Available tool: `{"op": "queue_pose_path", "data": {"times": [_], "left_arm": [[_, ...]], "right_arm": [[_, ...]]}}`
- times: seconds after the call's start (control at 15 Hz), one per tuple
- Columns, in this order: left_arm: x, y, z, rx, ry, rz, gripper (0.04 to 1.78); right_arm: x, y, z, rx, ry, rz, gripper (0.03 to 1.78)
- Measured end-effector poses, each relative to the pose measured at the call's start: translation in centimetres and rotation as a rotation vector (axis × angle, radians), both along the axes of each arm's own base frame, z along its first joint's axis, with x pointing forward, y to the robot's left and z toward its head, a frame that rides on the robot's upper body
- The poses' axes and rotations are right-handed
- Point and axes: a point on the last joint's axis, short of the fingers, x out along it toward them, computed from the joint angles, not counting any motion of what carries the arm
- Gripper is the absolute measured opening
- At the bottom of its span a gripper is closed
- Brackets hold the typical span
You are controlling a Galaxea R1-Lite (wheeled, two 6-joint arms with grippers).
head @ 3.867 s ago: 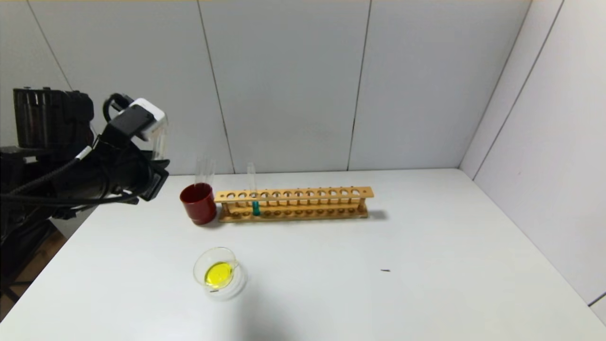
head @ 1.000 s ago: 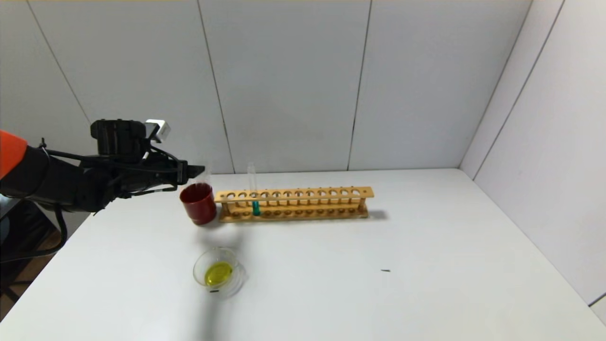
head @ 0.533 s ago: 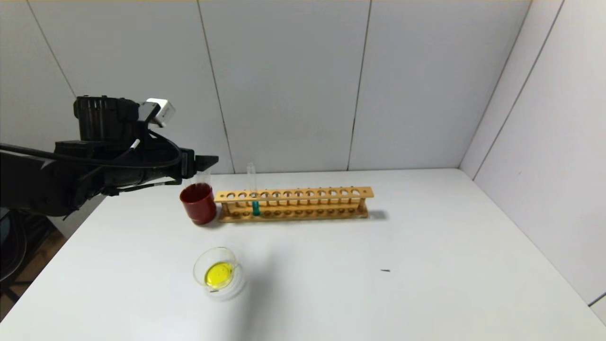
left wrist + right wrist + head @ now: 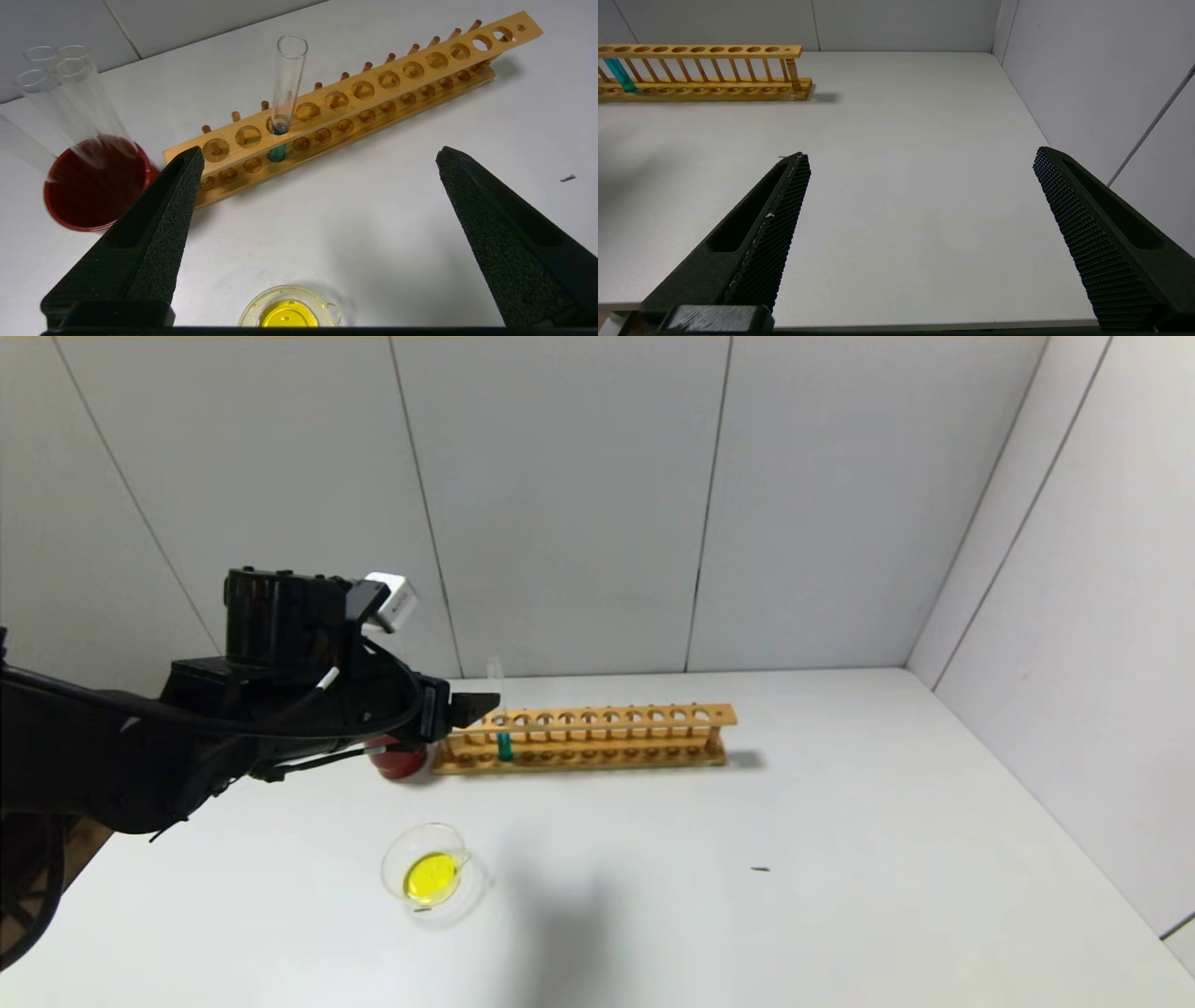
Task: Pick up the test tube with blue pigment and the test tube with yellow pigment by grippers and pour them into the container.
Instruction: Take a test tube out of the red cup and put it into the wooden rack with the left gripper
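Blue-pigment tube [image 4: 285, 93]: one, I am seeing it standing upright in the wooden rack [image 4: 373, 88], near the rack's end by the red cup [image 4: 96, 182].
Container [image 4: 429, 875]: one glass dish sitting on the worktop [image 4: 747, 859], holding yellow liquid.
Clear tubes [image 4: 70, 88]: I am counting at least four, leaning in the red cup.
Left tool [image 4: 317, 163]: hovering before the rack, fingers spread wide, gripping nothing.
Right tool [image 4: 920, 163]: idling over the worktop's near edge, spread wide, empty.

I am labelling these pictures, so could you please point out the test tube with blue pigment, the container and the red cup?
test tube with blue pigment [image 4: 288, 79], left wrist view, on its clear glass wall.
container [image 4: 396, 861], head view, on its glass rim.
red cup [image 4: 96, 182], left wrist view, on its inside.
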Motion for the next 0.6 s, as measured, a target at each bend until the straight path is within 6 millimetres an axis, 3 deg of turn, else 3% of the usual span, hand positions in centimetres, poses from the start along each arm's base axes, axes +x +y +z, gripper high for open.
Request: {"op": "queue_pose_path", "data": {"times": [0.27,0.6], "left_arm": [[1.6,-1.3,-1.9,0.007,0.003,-0.022,1.75],[5.5,-2.7,-4.9,0.017,0.009,-0.010,1.75]], "right_arm": [[0.0,0.0,0.0,0.000,0.000,0.000,1.75],[0.0,0.0,0.0,0.000,0.000,0.000,1.75]]}}
